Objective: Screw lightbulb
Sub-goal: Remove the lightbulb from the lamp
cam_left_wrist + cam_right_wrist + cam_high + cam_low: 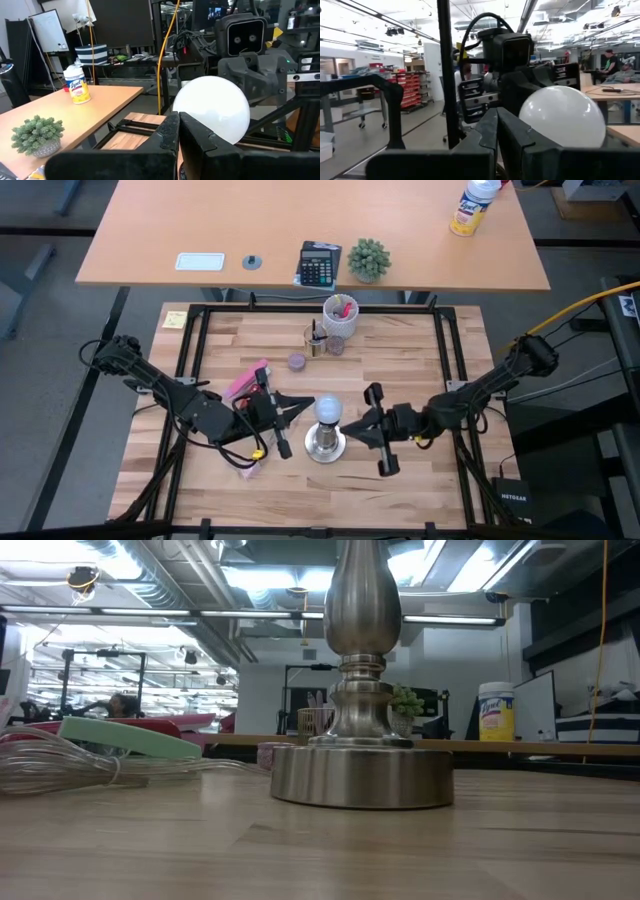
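Flanking the lightbulb [328, 410], left claw [303, 408] and right claw [356, 427] point inward, both closed, empty.

there was one lightbulb [327, 410], seated on one silvery socket stand [325, 444]. two grippers, the left gripper [303, 409] and right gripper [352, 426], were closed. the far desk held one calculator [319, 264], one small plant [368, 259] and one wipes canister [472, 204].

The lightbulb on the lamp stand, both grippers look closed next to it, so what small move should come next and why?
Probably open the left gripper a little. The lightbulb already sits on top of the metal stand, and both grippers, the right gripper included, are shut beside it, gripping nothing. Turning the globe needs fingers around it first.
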